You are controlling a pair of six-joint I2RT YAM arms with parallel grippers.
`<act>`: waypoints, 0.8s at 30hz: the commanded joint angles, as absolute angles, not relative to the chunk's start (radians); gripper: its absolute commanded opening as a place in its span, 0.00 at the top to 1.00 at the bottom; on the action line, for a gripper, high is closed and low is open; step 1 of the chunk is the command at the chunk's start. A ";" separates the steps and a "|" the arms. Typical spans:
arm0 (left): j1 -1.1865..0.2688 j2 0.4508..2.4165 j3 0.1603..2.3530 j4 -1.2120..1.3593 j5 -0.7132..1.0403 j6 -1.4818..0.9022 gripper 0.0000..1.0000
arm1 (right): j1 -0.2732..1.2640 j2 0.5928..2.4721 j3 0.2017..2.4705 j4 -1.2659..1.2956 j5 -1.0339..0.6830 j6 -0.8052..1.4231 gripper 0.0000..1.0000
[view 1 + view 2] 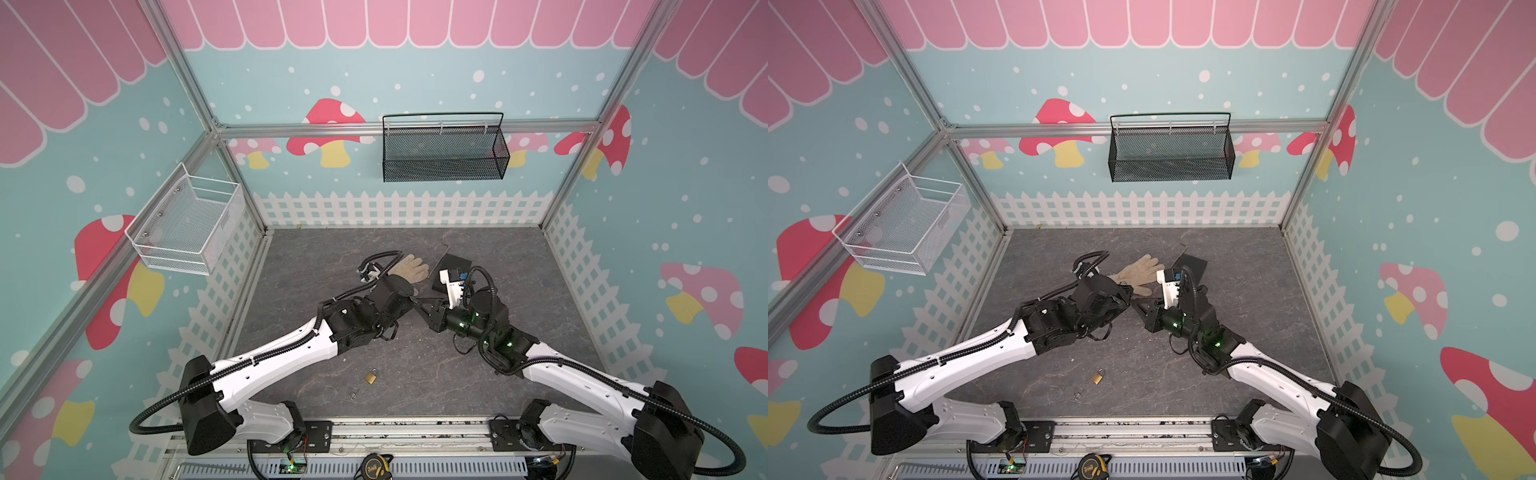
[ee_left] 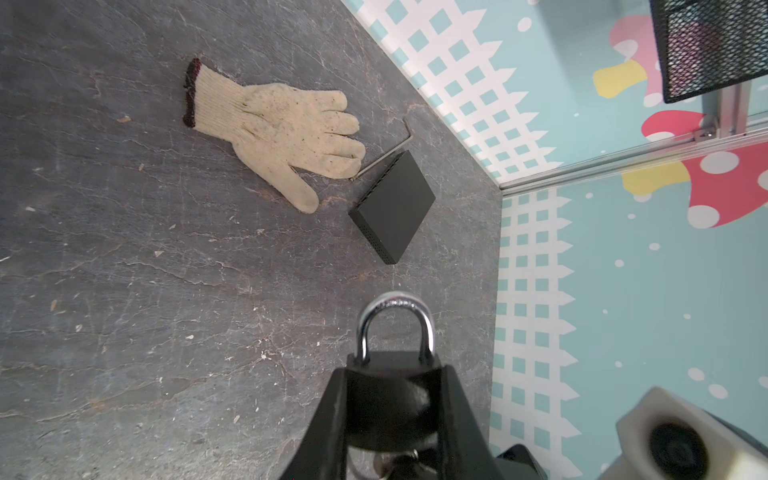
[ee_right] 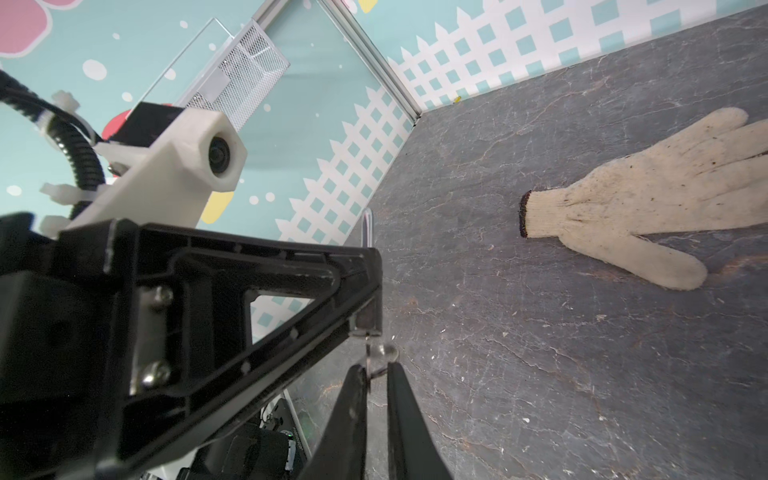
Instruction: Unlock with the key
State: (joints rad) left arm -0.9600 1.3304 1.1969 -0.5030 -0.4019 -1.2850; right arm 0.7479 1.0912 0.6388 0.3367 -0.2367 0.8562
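Observation:
My left gripper [image 2: 395,370] is shut on a black padlock [image 2: 390,399], holding it above the middle of the table; its silver shackle [image 2: 395,307] sticks out past the fingertips. The key [image 3: 382,353] sits in the padlock's underside, with a thin ring hanging on it. My right gripper [image 3: 376,366] is just under it, jaws a small gap apart. The ring lies between the tips and the key's flat head rests against one finger. In both top views the left gripper [image 1: 411,297] and right gripper [image 1: 419,301] meet tip to tip.
A beige work glove [image 1: 409,268], a flat black box [image 1: 451,270] and an Allen key [image 2: 386,153] lie behind the grippers. A small brass padlock [image 1: 371,377] sits near the front. A black mesh basket [image 1: 444,149] and a white one [image 1: 187,224] hang on the walls.

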 commanded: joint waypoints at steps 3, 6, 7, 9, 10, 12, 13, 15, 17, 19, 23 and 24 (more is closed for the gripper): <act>-0.943 1.283 1.170 -0.495 -0.436 -1.252 1.00 | 0.741 1.050 0.672 0.224 -0.273 0.852 0.75; -0.939 1.276 1.171 -0.484 -0.453 -1.234 1.00 | 0.741 1.072 0.724 0.140 -0.318 0.874 0.73; -0.939 1.274 1.168 -0.478 -0.461 -1.232 1.00 | 0.742 1.080 0.738 0.130 -0.340 0.883 0.71; -0.936 1.273 1.159 -0.463 -0.470 -1.233 1.00 | 0.741 1.090 0.756 0.124 -0.351 0.920 0.68; -0.936 1.271 1.156 -0.453 -0.477 -1.233 1.00 | 0.741 1.096 0.764 0.108 -0.340 0.949 0.67; -0.936 1.270 1.149 -0.437 -0.480 -1.232 1.00 | 0.741 1.104 0.782 0.071 -0.302 0.990 0.66; -0.935 1.271 1.150 -0.433 -0.482 -1.231 1.00 | 0.742 1.107 0.786 0.073 -0.293 1.004 0.66; -0.936 1.274 1.149 -0.428 -0.484 -1.230 1.00 | 0.741 1.113 0.795 0.092 -0.284 1.017 0.65; -0.936 1.279 1.152 -0.421 -0.482 -1.230 1.00 | 0.741 1.129 0.812 0.095 -0.279 1.015 0.64; -0.936 1.283 1.155 -0.417 -0.481 -1.229 1.00 | 0.741 1.143 0.820 0.096 -0.274 1.018 0.64; -0.935 1.296 1.162 -0.407 -0.468 -1.231 1.00 | 0.741 1.163 0.828 0.135 -0.277 1.023 0.64; -0.936 1.299 1.165 -0.405 -0.467 -1.230 1.00 | 0.741 1.167 0.835 0.136 -0.278 1.017 0.65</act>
